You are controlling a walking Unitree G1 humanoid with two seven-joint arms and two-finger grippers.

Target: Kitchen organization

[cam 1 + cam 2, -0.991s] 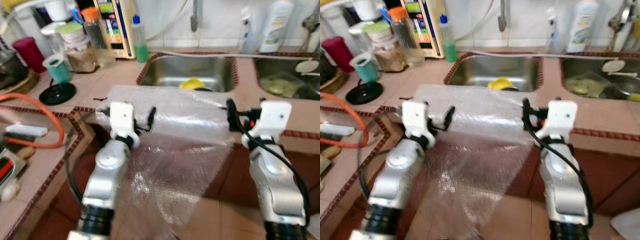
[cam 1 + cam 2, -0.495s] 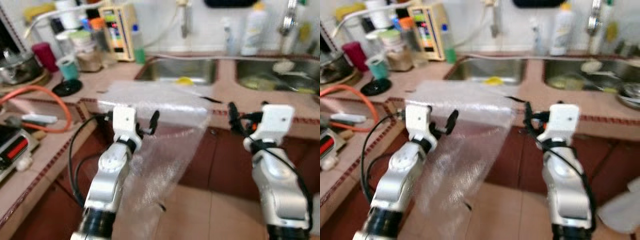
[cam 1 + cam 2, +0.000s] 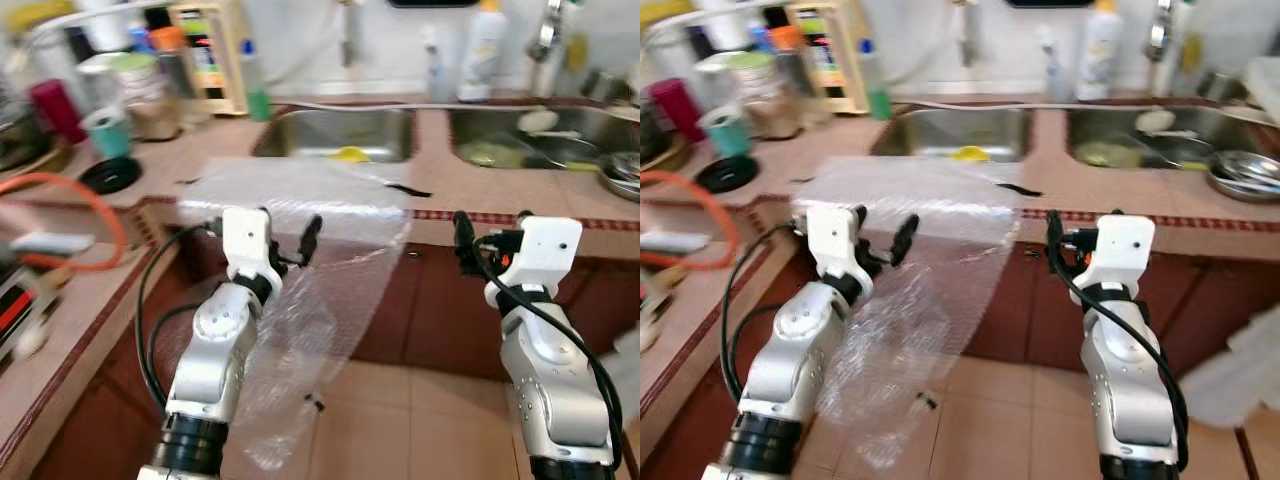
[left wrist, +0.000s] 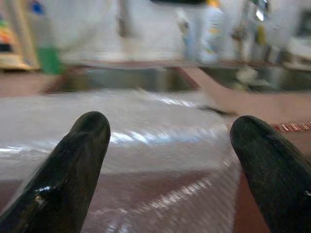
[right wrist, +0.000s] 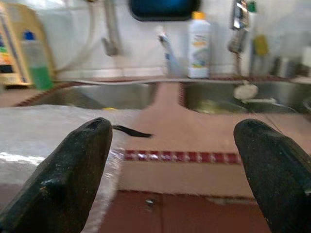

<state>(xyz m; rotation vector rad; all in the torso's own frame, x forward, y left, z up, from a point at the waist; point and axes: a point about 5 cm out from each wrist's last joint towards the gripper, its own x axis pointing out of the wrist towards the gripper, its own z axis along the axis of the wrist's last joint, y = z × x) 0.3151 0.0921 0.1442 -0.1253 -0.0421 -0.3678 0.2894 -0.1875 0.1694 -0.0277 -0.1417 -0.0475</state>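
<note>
A clear sheet of bubble wrap (image 3: pixel 300 195) lies across the tiled counter (image 3: pixel 450 190) in front of the left sink. Its lower half hangs over the edge down toward the floor. My left gripper (image 3: pixel 258 226) is held up in front of the hanging part, a little above counter height. It is open, and the wrap (image 4: pixel 160 126) shows beyond its wide-spread fingers (image 4: pixel 73 165). My right gripper (image 3: pixel 492 228) is open at the same height, to the right of the wrap and apart from it. Nothing lies between its fingers (image 5: pixel 73 174).
Two steel sinks (image 3: pixel 335 135) are set in the counter, one holding a yellow object (image 3: pixel 350 154), the other (image 3: pixel 520 140) dishes. Jars, a teal cup (image 3: pixel 108 132) and an orange hose (image 3: pixel 70 185) crowd the left counter. Brown cabinet doors (image 3: pixel 440 310) and tiled floor lie below.
The camera has drawn back from the counter, showing more floor and cabinet. The right gripper, earlier at the wrap's right edge, now stands apart from it. Both stay open.
</note>
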